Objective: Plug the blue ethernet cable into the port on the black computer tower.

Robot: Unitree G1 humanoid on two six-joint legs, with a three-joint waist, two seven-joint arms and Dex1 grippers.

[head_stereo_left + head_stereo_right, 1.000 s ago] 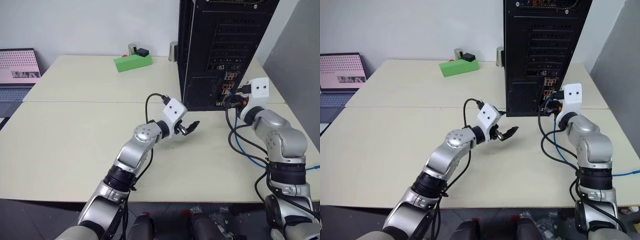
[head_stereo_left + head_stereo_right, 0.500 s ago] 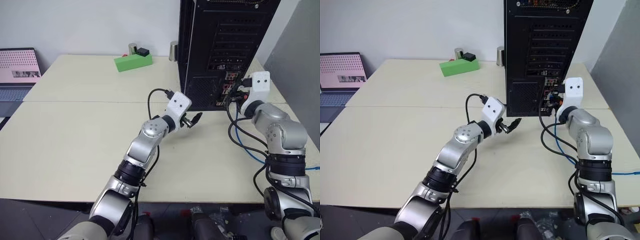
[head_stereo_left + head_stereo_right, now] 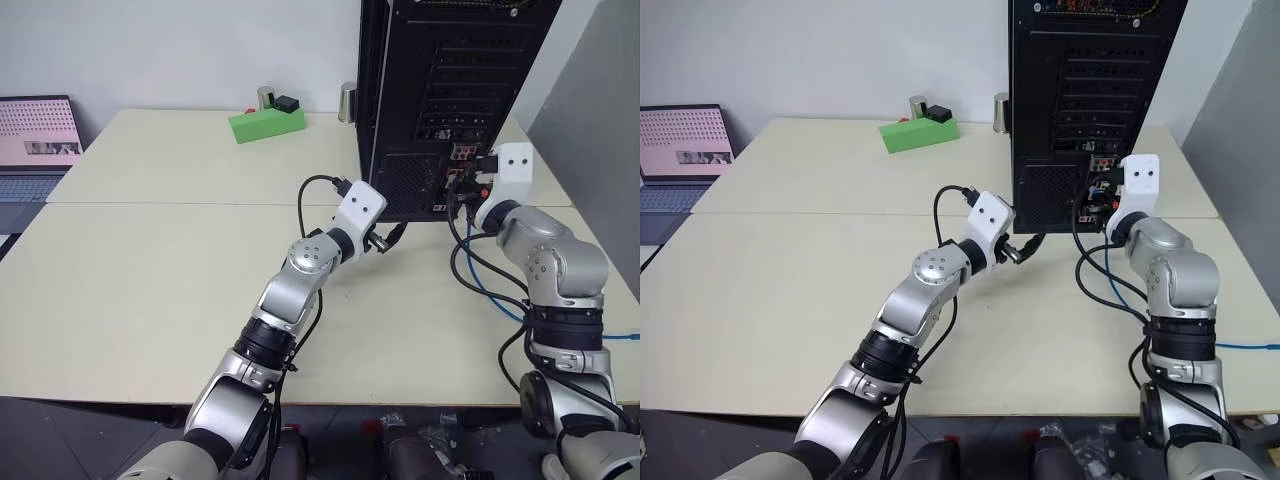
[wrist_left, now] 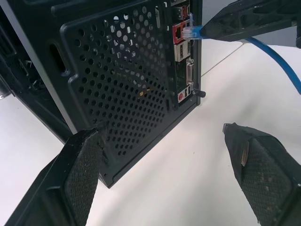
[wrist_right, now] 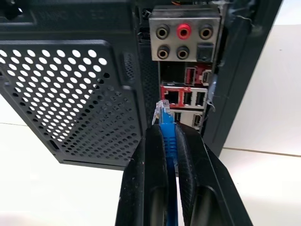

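**Blue plug closes on the port as the left arm swings in beside the tower**

Blue ethernet cable [image 5: 168, 136] sits pinched between the black fingers of your right pincer [image 5: 165, 126], its clear plug poking past the fingertips and aimed at the red-framed network port [image 5: 174, 97] on the rear of the black computer tower [image 3: 1080, 90]. The plug is just below and short of that socket, not yet in it. The rest of the cord trails off behind the arm and across the counter [image 3: 150, 270] to the right.

Against the pictures from a second ago, your left arm has reached up and forward: its pincer [image 3: 385, 240] now hangs just beside the tower's lower mesh grille [image 4: 127, 89], jaws spread wide and holding nothing. Your right hand has crept slightly nearer the connector panel, grip unchanged.

That reads as the final approach. The left pincer looks placed to steady the case, though it touches nothing yet. What remains, by my judgement, is a small lift of the plug and a straight push; coming in low risks catching the USB sockets [image 5: 196, 98] beside the port.
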